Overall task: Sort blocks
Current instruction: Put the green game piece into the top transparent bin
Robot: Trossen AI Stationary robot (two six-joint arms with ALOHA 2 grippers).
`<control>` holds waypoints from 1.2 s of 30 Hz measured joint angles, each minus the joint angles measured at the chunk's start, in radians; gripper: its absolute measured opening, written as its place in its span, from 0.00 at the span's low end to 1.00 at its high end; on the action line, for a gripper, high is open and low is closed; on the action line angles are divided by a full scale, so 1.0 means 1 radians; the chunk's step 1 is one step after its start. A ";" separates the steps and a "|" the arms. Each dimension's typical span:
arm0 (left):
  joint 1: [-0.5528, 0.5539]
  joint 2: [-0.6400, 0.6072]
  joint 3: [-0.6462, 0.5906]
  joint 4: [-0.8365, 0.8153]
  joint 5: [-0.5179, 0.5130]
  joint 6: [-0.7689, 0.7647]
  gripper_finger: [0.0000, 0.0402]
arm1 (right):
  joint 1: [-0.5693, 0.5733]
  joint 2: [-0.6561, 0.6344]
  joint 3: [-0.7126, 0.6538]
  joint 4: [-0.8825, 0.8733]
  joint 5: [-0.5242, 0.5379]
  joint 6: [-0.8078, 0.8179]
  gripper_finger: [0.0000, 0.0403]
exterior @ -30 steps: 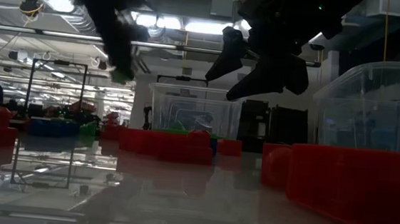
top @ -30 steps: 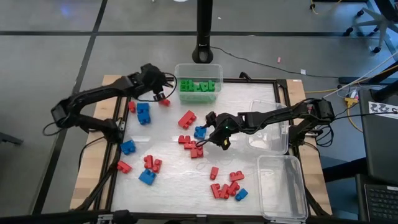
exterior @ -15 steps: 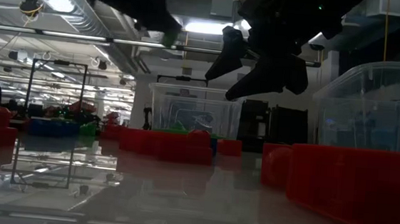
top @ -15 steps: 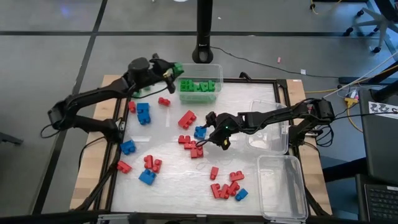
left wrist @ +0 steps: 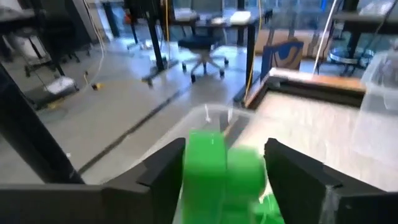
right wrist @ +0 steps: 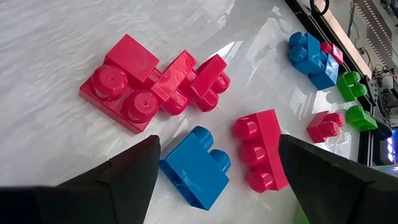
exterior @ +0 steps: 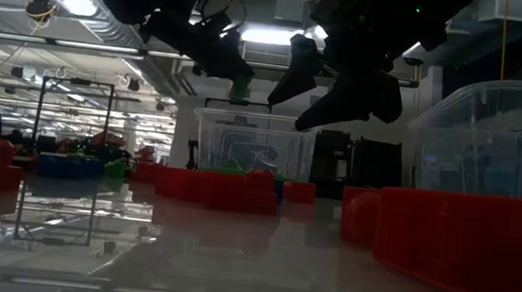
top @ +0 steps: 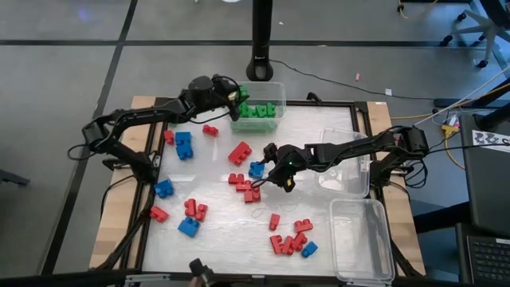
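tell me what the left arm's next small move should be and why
Probably open the left gripper wider and drop the green block. It is half open around that block and hangs at the near edge of the tub that already holds green blocks; a slight reach farther over the tub first might be safer. The right gripper hovers open over a blue block.

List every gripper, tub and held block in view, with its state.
left gripper: half open around green block, over the far tub's edge.
green block: held off the table between the fingers.
right gripper: open, empty, above a blue block lying on the table.
far tub: upright, holding green blocks.
two right-side tubs: upright, no blocks visible inside.
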 joint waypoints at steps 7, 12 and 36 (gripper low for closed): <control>0.007 -0.012 0.102 -0.282 -0.020 0.002 0.65 | 0.000 0.000 0.000 0.000 0.000 0.000 0.80; 0.029 -0.076 0.188 -0.592 -0.164 0.043 0.66 | 0.000 0.000 0.000 -0.001 0.000 0.000 0.80; 0.316 0.055 0.093 -0.979 -0.544 -0.434 0.63 | 0.000 0.027 0.000 0.017 0.000 0.000 0.80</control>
